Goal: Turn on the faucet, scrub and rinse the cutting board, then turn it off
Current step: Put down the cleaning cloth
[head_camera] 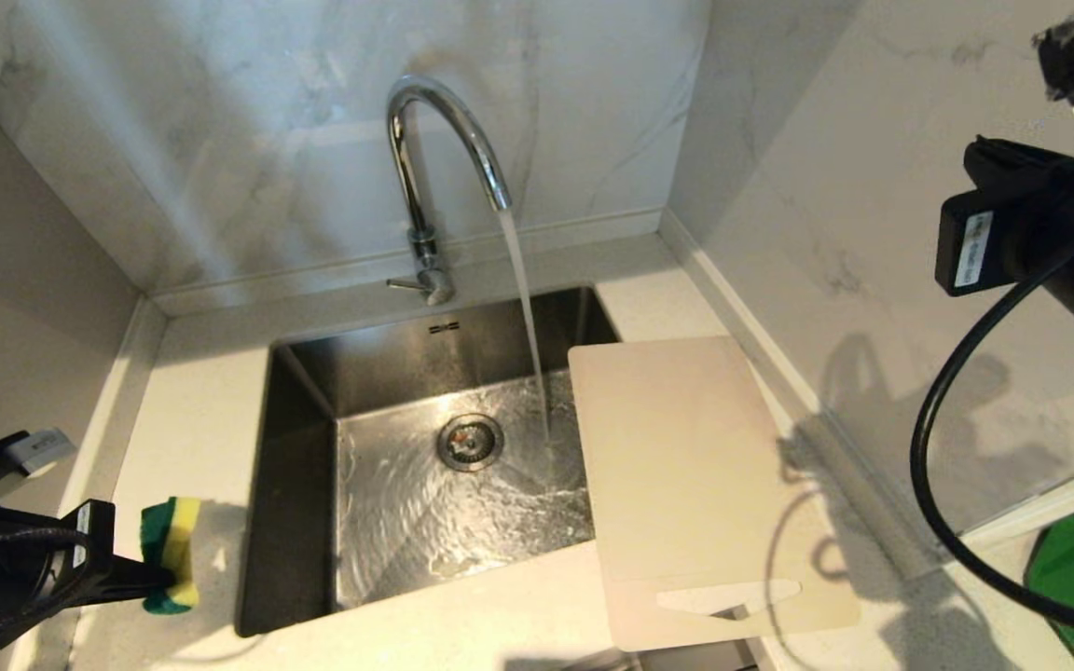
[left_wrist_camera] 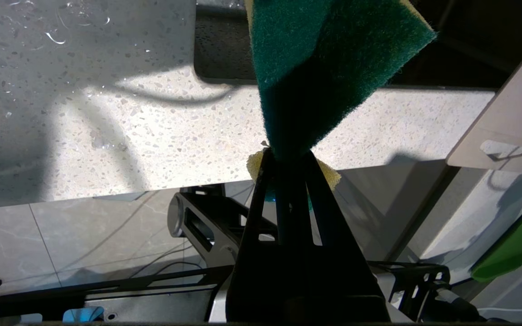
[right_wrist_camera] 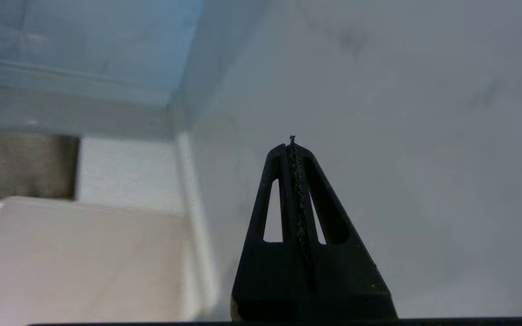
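From the head, we are seeing the faucet (head_camera: 425,186) running into the sink (head_camera: 304,485) with the cutting board (head_camera: 695,485) lying over the sink's right edge; our left claw (left_wrist_camera: 288,158) is squeezing the sponge (left_wrist_camera: 324,68) beside the sink, ready for scrubbing; our right claw (right_wrist_camera: 292,145) is pinching shut on nothing above the board.

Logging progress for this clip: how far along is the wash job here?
Done: the faucet is on, water streaming into the sink. In hand: the left claw is shut on the sponge, over the counter left of the sink. The right claw is shut, empty, raised near the wall. Left: the cutting board lies untouched by either claw; scrubbing, rinsing, shutting off.
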Controlling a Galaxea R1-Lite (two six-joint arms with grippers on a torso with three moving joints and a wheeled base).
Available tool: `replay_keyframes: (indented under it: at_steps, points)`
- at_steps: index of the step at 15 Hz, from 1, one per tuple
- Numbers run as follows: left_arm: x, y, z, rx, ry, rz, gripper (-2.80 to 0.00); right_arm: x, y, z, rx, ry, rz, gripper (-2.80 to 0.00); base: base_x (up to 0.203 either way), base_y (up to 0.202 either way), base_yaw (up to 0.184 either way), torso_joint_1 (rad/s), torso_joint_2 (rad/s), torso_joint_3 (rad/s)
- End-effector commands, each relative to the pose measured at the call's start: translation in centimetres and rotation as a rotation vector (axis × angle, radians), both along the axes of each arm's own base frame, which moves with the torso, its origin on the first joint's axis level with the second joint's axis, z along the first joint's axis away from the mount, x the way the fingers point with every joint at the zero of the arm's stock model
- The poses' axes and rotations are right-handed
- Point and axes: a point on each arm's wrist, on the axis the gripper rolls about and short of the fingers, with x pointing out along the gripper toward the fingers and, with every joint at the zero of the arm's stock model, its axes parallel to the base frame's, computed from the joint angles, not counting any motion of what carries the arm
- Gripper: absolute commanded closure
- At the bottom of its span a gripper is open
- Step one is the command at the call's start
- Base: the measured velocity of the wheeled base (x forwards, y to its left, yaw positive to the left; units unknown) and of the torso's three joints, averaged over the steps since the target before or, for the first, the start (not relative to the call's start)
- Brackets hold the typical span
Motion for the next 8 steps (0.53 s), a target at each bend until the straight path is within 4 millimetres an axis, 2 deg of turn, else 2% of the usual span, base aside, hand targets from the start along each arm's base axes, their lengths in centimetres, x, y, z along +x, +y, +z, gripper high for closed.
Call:
replay_keyframes:
  at_steps: [1,3,5,6,8]
  points:
    - [-0.1,-0.2,0.2,-0.005,-0.004,-0.009,0.0,-1.2,-0.5,0.5,0.144,0.152,-0.01,0.0,0.0,0.0,0.0,0.0,0.0,0.0]
    - [-0.2,-0.6,0.2,-0.017,0.003,-0.014,0.0,-3.0,-1.4,0.3,0.2,0.268,-0.097,0.0,0.0,0.0,0.0,0.0,0.0,0.0]
    - [-0.5,-1.2,0.3,-0.029,0.004,-0.025,0.0,-6.1,-2.6,0.2,0.254,0.283,-0.143,0.0,0.0,0.0,0.0,0.0,0.0,0.0]
    - [-0.7,-1.3,0.4,-0.034,0.001,-0.023,0.0,-7.4,-3.0,-0.2,0.266,0.282,-0.15,0.0,0.0,0.0,0.0,0.0,0.0,0.0]
    - [-0.9,-1.4,0.6,-0.027,-0.007,-0.017,0.0,-9.9,-3.9,-2.4,0.267,0.299,-0.161,0.0,0.0,0.0,0.0,0.0,0.0,0.0]
